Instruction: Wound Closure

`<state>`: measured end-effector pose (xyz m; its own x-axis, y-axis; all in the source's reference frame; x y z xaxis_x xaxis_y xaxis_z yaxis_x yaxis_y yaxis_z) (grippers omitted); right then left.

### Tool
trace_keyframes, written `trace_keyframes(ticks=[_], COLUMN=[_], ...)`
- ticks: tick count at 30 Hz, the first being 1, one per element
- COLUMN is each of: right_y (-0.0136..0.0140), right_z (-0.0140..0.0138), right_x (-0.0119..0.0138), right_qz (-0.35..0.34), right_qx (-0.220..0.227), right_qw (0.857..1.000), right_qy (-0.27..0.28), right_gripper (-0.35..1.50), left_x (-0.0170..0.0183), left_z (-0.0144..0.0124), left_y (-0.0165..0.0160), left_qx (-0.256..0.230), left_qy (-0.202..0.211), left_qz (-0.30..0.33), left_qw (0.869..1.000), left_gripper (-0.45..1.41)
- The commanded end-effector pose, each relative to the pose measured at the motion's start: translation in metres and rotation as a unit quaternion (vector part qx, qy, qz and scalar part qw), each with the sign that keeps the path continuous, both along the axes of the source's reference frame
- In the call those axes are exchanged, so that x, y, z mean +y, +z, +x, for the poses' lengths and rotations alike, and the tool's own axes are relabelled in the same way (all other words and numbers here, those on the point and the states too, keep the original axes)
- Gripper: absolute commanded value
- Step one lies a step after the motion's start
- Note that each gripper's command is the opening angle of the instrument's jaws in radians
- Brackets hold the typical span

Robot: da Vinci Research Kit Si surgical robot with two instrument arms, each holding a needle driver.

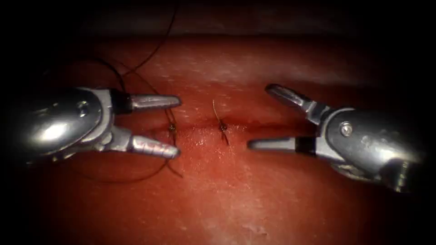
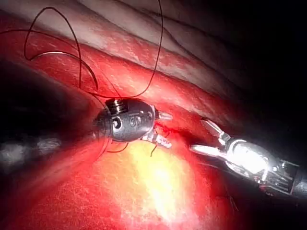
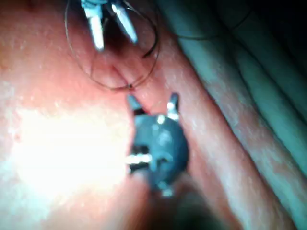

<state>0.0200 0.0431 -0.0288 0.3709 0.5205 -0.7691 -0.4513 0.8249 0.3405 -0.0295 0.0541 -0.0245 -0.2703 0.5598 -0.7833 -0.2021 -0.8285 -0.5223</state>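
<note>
Both tools spread their fingers and hold nothing. The cut [image 1: 204,128] in the tissue [image 1: 236,190] lies between the left tool [image 1: 178,127] and right tool [image 1: 257,117]. Thread [image 1: 113,68] loops beside the left tool's fingers.

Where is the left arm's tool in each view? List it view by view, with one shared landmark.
Endoscope: left tool at the cut's left end, jaws open, holding nothing.
Left wrist: left tool, beside thread.
Right wrist: left tool, beyond the right tool.
Landmark: the right tool, open and empty, facing it.
</note>
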Motion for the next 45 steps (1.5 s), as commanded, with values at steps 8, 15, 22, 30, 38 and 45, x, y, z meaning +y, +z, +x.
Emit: trace_keyframes(ticks=[8,15,22,30,38,45], right_y=[0.0003,0.0002,0.0001,0.0001,0.0003,0.0003], right_z=[0.0015,0.0011,0.0009,0.0009,0.0010,0.0009], right_x=[-0.0005,-0.0006,-0.0006,-0.0006,-0.0007,-0.0007], right_qz=[-0.002,-0.002,-0.002,-0.001,-0.002,-0.002], right_qx=[0.011,0.010,0.009,0.007,0.007,0.007], right_qw=[1.000,1.000,1.000,1.000,1.000,1.000], right_qy=[-0.021,-0.020,-0.021,-0.021,-0.021,-0.022], right_gripper=[1.19,1.19,1.19,1.19,1.19,1.19], left_x=[-0.0074,-0.0134,-0.0142,-0.0098,-0.0050,-0.0006], left_z=[-0.0005,0.0049,0.0120,0.0160,0.0088,0.0018], left_y=[-0.0003,0.0082,0.0093,0.0011,-0.0090,-0.0061], left_qx=[-0.016,0.041,0.037,0.056,0.018,0.041], left_qy=[0.037,0.136,0.193,0.187,0.158,0.114], left_qz=[0.035,0.024,0.014,0.030,0.024,0.020], left_qw=[0.999,0.990,0.980,0.980,0.987,0.992], left_gripper=[0.61,0.62,0.64,0.64,0.62,0.60])
